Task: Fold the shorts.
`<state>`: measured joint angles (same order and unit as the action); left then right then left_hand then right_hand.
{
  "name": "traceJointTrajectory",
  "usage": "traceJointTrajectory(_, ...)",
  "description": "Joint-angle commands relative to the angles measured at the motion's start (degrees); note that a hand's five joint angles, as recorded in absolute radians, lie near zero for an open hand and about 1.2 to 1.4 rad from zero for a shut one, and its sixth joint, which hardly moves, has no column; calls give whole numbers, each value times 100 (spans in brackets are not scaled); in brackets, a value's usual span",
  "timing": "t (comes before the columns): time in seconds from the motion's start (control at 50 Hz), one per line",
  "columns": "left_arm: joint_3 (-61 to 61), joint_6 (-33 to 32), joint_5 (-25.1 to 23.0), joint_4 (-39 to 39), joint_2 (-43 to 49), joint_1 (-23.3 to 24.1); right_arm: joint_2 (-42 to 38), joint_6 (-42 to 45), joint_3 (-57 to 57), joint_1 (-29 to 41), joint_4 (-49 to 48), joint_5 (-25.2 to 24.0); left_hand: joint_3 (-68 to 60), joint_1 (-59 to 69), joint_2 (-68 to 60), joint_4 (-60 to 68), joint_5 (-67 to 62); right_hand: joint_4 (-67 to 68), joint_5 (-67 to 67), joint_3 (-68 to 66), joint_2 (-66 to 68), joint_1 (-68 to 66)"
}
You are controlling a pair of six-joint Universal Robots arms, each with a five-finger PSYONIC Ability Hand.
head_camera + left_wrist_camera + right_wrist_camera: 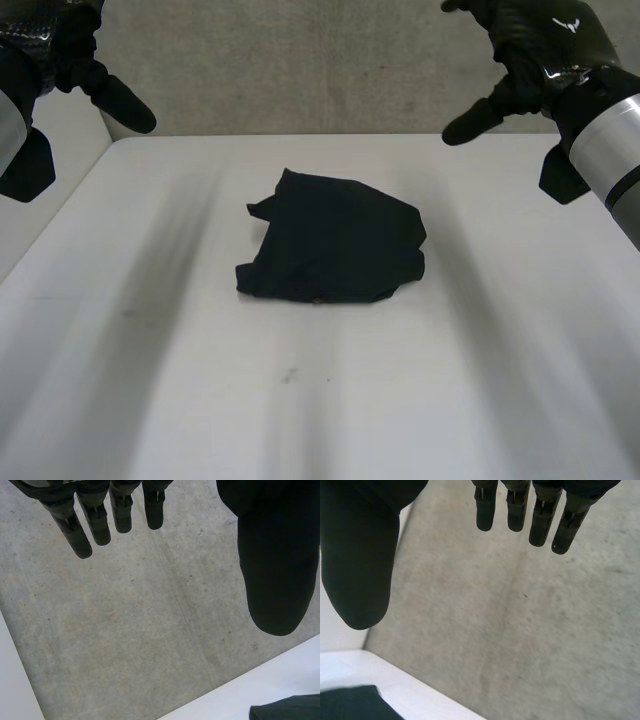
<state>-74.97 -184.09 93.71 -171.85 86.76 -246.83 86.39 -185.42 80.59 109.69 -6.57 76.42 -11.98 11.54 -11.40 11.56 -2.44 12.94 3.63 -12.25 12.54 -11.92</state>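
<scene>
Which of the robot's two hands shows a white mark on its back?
The right hand, held above the far right of the table; the back of the left hand, at the far left, shows no mark in this view.

The black shorts (pixel 335 240) lie in a lumpy heap in the middle of the white table (pixel 300 400). Bare table top runs all around them, wide on both sides. The left hand (pixel 72 50) and the right hand (pixel 530 40) hang high near the far corners, fingers loose, well apart from the heap. A grey wall (pixel 300 70) stands behind.
</scene>
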Motion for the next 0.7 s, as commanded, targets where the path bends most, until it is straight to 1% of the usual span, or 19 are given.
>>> traceJointTrajectory(0.02,61,-13,25,29,69,12,-114,637,-368,-194,454,1162,193,-149,135,-151,239,-294,-363,225,-254,192)
traceJointTrajectory(0.08,131,-4,16,134,148,12,-105,919,-492,-203,647,1340,193,-149,135,-151,239,-294,-363,225,-254,192)
traceJointTrajectory(0.12,158,-4,16,213,183,3,-105,1095,-580,-220,841,1375,193,-149,135,-151,239,-294,-363,225,-254,192)
traceJointTrajectory(0.22,219,-4,16,363,262,3,-114,1210,-685,-220,1035,1402,193,-149,135,-151,239,-294,-363,225,-254,192)
traceJointTrajectory(0.36,263,5,25,521,341,12,-114,1227,-685,-220,1035,1384,198,-154,140,-156,244,-294,-363,225,-254,192)
traceJointTrajectory(0.42,263,22,25,521,350,3,-114,1253,-668,-220,1035,1305,193,-149,135,-151,239,-294,-363,225,-254,192)
traceJointTrajectory(0.48,246,198,34,495,385,-5,-123,1315,-642,-220,1035,1218,126,-82,68,-84,172,-294,-363,225,-254,192)
traceJointTrajectory(0.5,228,329,25,486,411,-23,-123,1437,-633,-203,1052,1121,93,-49,35,-51,138,-294,-363,225,-254,192)
traceJointTrajectory(0.56,211,453,-10,477,525,-41,-175,1823,-563,-185,1079,902,59,-15,1,-17,104,-294,-363,225,-254,192)
traceJointTrajectory(0.58,219,471,-19,442,682,-49,-254,2199,-510,-185,1123,744,59,-15,1,-17,104,-294,-363,225,-254,192)
traceJointTrajectory(0.64,246,462,-37,346,1060,-58,-483,2807,-404,-185,1150,637,59,-15,1,-17,104,-294,-363,225,-254,192)
traceJointTrajectory(0.66,255,462,-54,293,1375,-67,-588,3123,-387,-185,1149,655,59,-15,1,-17,104,-294,-363,225,-254,192)
traceJointTrajectory(0.7,290,462,-54,284,1719,-76,-676,3371,-378,-168,1149,690,59,-15,1,-17,104,-294,-363,225,-254,192)
